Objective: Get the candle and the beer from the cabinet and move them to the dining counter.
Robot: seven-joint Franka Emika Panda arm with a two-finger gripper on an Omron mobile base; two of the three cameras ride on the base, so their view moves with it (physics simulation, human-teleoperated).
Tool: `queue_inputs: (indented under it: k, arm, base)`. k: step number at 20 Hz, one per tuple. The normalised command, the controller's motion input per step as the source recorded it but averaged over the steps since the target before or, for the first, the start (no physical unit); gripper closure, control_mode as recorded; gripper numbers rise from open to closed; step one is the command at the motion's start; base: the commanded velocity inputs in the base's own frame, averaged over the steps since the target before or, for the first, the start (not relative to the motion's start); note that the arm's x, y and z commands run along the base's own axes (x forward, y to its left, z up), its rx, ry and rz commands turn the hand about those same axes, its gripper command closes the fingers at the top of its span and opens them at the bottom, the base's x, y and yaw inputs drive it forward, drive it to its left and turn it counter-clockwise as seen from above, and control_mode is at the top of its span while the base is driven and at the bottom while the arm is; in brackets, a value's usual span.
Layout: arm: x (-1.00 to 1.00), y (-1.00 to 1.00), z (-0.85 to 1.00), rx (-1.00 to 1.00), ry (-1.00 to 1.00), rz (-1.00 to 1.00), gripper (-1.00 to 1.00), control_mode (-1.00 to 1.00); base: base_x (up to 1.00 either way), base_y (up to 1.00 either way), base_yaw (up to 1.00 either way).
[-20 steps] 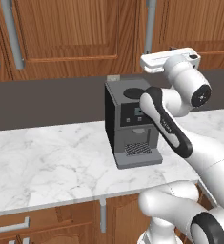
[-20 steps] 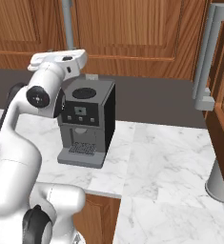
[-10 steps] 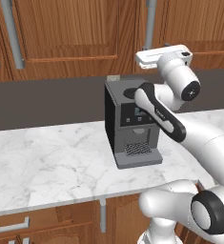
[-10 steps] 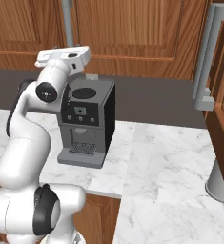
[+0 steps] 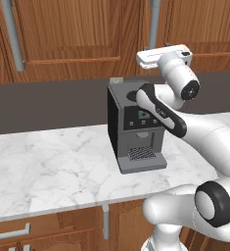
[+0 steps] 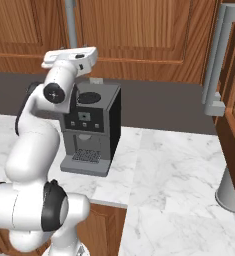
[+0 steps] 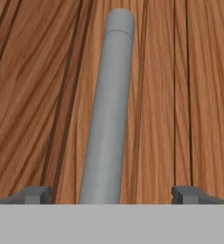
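Arm: raised before the cabinet doors.
Coffee machine: standing on marble surface.
Handle: grey bar above the hand.

The cabinet has its doors shut, so whatever is inside is hidden, and its top is cut off by the upper edge in both base views. In the hand view the grey bar handle runs out of sight at the bottom. The gripper's fingertips barely show, and they do not touch the handle.
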Motion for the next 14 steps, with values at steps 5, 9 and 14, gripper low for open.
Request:
queue_inputs:
  k: [5, 9, 14]
  arm:
    - [0.22, 0.01, 0.0, 0.0, 0.0, 0.0, -1.0, -1.0]
    - [0.22, 0.02, 0.0, 0.0, 0.0, 0.0, -1.0, -1.0]
    - [0.21, 0.03, 0.0, 0.0, 0.0, 0.0, -1.0, -1.0]
  base:
    - [0.0, 0.0, 0.0]
    - [0.0, 0.0, 0.0]
    - [0.0, 0.0, 0.0]
